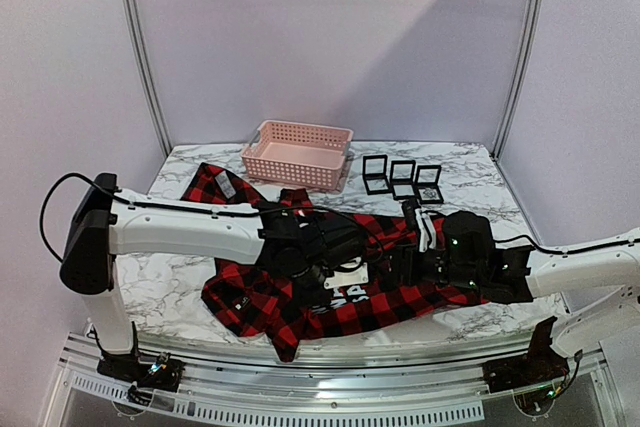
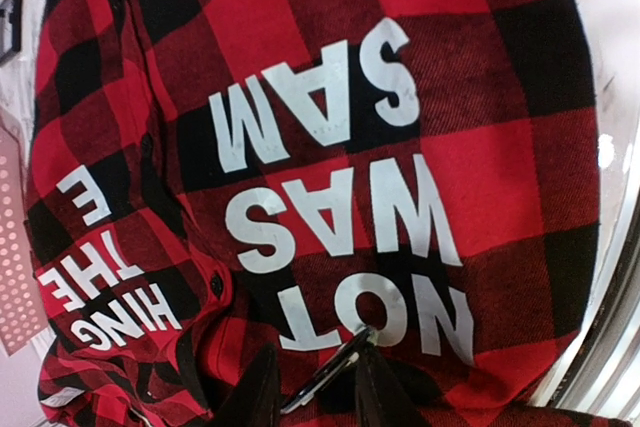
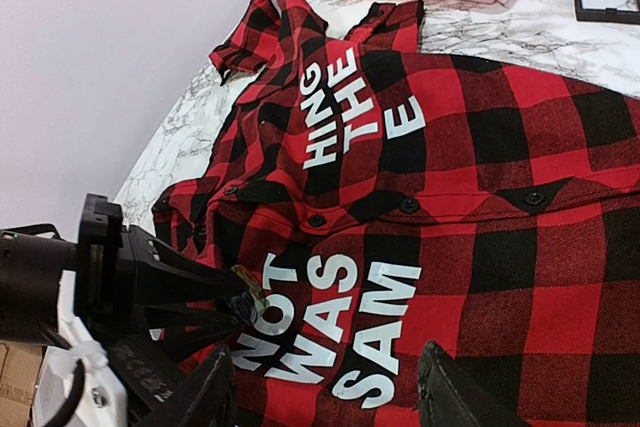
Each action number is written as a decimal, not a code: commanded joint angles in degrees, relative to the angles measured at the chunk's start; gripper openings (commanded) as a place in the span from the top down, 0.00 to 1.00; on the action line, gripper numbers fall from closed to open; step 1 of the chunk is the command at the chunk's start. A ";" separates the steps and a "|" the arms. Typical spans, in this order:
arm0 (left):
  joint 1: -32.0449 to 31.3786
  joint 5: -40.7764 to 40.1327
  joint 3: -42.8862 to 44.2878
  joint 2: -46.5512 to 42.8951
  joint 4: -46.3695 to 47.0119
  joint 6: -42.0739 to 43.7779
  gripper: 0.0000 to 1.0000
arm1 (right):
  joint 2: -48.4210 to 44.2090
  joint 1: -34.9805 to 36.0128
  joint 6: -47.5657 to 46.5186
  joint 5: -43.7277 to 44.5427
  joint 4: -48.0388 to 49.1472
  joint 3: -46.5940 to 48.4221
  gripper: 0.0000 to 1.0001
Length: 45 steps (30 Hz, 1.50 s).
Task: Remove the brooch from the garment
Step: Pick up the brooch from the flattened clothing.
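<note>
As the left arm's black two-finger gripper (image 1: 338,265) hangs over the middle of the large red-and-black plaid flannel shirt (image 1: 390,309), we're at the pickup stage by my reading: brooch being taken, not yet off. From overhead the shirt lies spread on the white marble-patterned table (image 1: 175,282). The right arm's black gripper (image 1: 413,247) sits just beside the left one, over the same cloth. No brooch to be seen from up here, because the wrist hardware covers that spot. A pink perforated plastic basket (image 1: 300,128) and three small black square frames (image 1: 402,177) stand at the back, well apart from the action.

Down to the left wrist, and there it is! A slim, dark, silver-edged brooch (image 2: 330,375) slants between the two black fingers (image 2: 258,392), at the edge of the word NOT in the white block lettering (image 2: 340,237). The fingers stand close on either side. Whether both actually bite I cannot tell, as the bottom edge crops them.

Over on the right wrist, that gripper's fingers (image 3: 212,392) stand wide apart with only plaid between them. Whether they touch the cloth is unclear. The left gripper shows at the left, with a small golden glint at its tip beside the O and T. Pin and clasp are hidden. Next, I'd say, a firm pinch and a gentle draw along the pin, with the cloth held down so it doesn't lift.
</note>
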 commanded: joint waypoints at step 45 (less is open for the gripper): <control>4.22 2.60 -33.91 -33.10 37.76 -30.39 1.00 | 9.44 1.63 -1.55 -14.09 14.54 2.89 0.41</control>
